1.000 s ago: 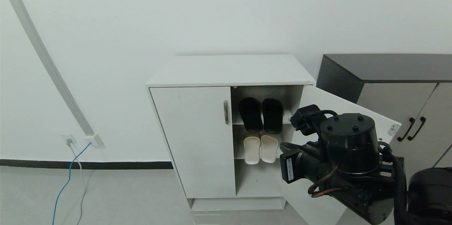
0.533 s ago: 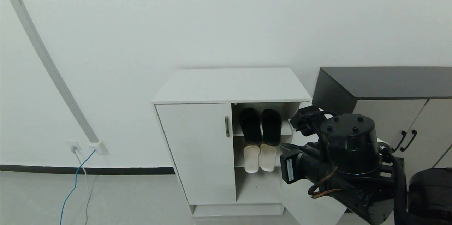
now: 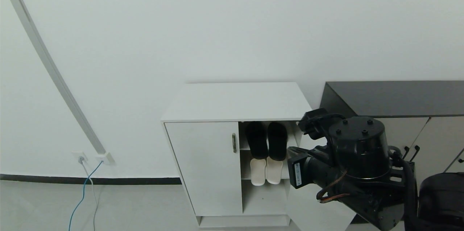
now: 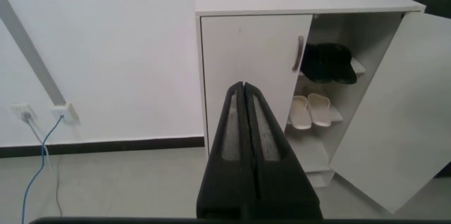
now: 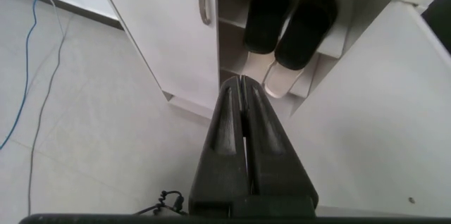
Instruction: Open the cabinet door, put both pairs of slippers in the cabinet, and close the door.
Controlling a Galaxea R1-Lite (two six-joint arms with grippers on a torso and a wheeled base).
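A white cabinet stands against the wall. Its left door is closed; its right door hangs wide open. A black pair of slippers lies on the upper shelf, and a white pair of slippers on the shelf below. Both pairs also appear in the right wrist view: black slippers, white slippers. My right arm hangs in front of the open door. The right gripper is shut and empty, a little way out from the shelves. The left gripper is shut and empty, farther back from the cabinet.
A dark-topped grey cabinet stands right beside the white one. Wall sockets with a blue and a white cable sit low on the left, under a slanted conduit. Bare floor lies left of the cabinet.
The whole head view has shifted: the cabinet now sits lower and smaller in it, so the camera has moved back. Slippers and doors keep their places.
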